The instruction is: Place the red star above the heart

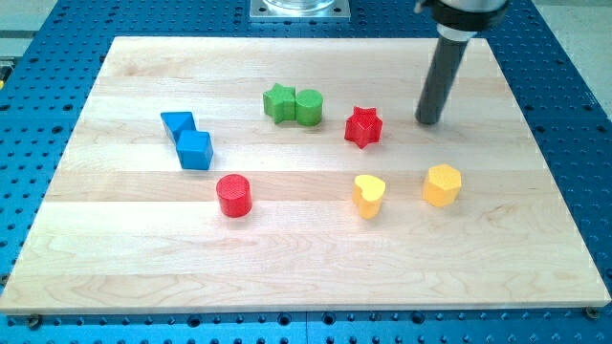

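Note:
The red star (363, 126) lies on the wooden board (134, 268), right of centre. The yellow heart (368, 195) lies below it towards the view's bottom, with a gap between them. My tip (429, 121) rests on the board to the right of the red star, a short gap away, not touching it. The rod rises from there to the view's top.
A yellow hexagon block (442, 184) sits right of the heart. A green star (278, 102) and a green cylinder (309, 107) touch at upper centre. A blue triangle (178, 123) and a blue cube (195, 150) sit at left. A red cylinder (233, 195) stands below centre-left.

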`<state>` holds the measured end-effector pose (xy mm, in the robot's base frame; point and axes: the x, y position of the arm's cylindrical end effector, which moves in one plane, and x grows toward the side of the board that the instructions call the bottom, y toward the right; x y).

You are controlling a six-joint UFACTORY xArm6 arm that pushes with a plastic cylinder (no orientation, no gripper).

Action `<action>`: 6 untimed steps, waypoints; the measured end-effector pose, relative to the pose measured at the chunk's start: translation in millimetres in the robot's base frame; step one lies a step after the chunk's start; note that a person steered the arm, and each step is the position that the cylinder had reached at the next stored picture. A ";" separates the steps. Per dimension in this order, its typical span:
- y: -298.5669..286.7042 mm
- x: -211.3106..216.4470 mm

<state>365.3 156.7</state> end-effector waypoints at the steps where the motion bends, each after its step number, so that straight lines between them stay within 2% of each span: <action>1: -44.0 -1.6; 4: -145.9 35.6; 5: -120.3 44.4; 6: -60.1 32.8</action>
